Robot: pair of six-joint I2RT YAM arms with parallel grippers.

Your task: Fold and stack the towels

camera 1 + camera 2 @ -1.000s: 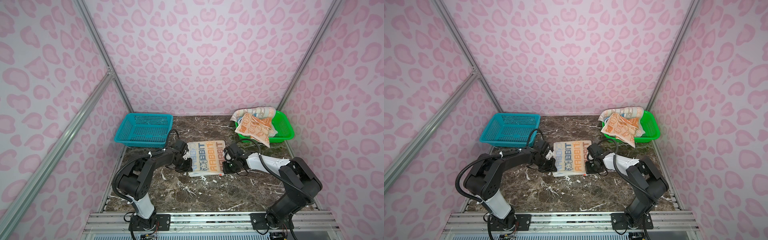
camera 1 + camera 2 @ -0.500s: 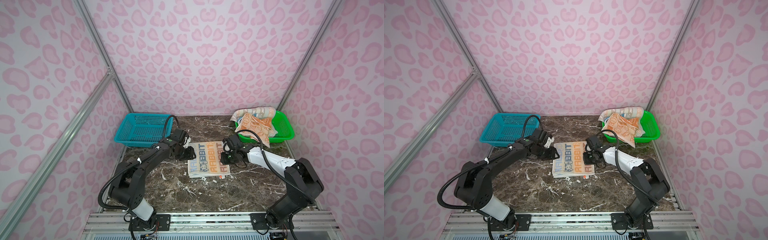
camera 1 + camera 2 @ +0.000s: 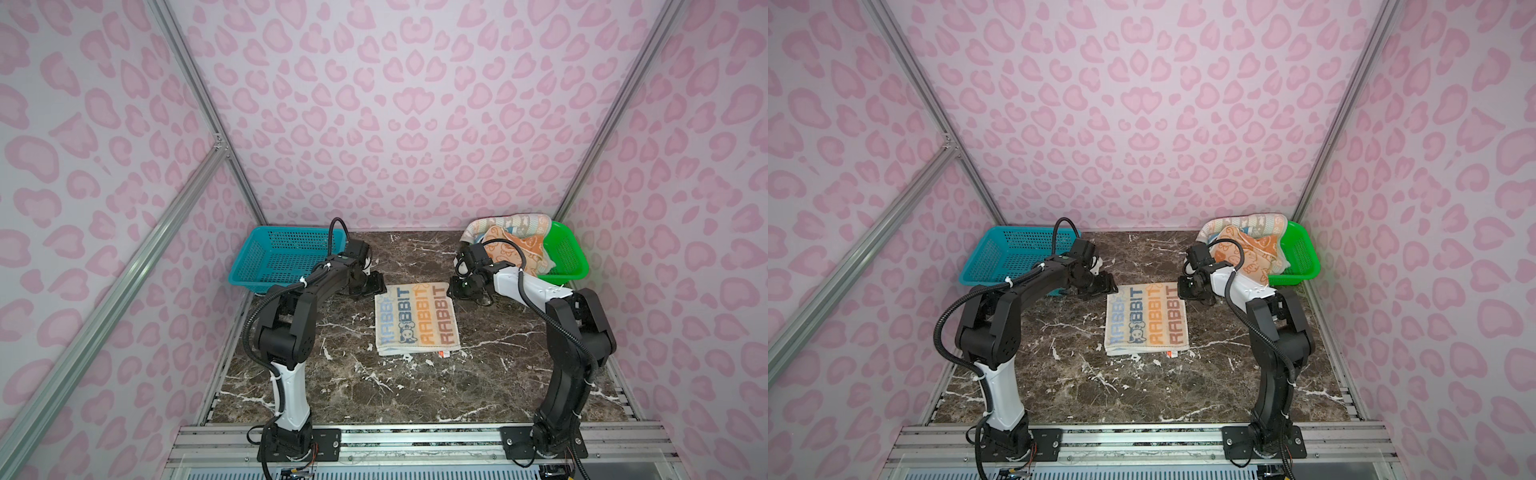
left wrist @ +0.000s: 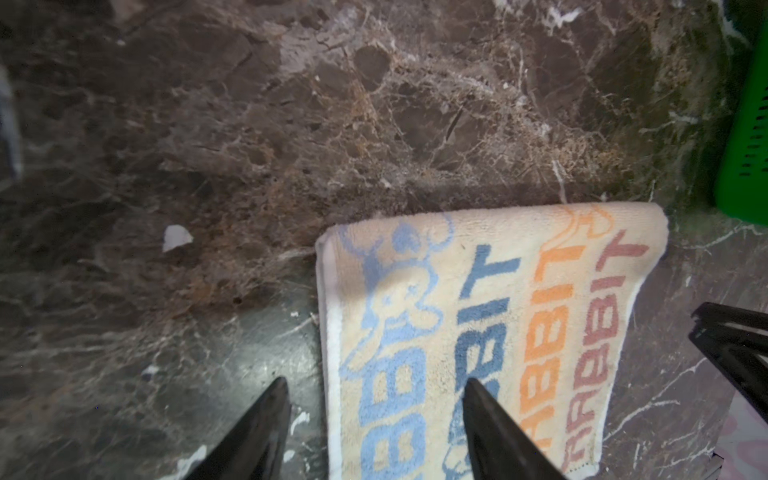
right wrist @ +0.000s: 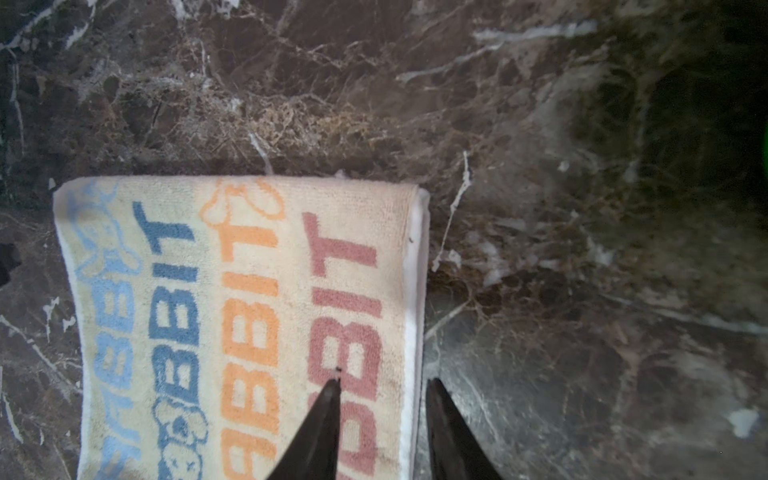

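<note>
Two tapered left fingers [image 4: 257, 436] wide, right fingers [image 5: 320, 436] narrower, empty, folded terry RABBIT towel [image 3: 417, 318].

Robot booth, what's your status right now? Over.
Left claw, right claw: open, empty, at far corners of RABBIT towel. Towel folded, flat on table. Nothing in the way.

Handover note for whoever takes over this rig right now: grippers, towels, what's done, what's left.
Left gripper: open, holding nothing, at the far left corner of the RABBIT towel.
Right gripper: open, holding nothing, at the towel's far right corner.
The RABBIT towel lies flat on the table, apparently folded once. The other towels are heaped in the green basket.
Done: first fold.
Left: finish this towel, then fold the rest and stack them all.
</note>
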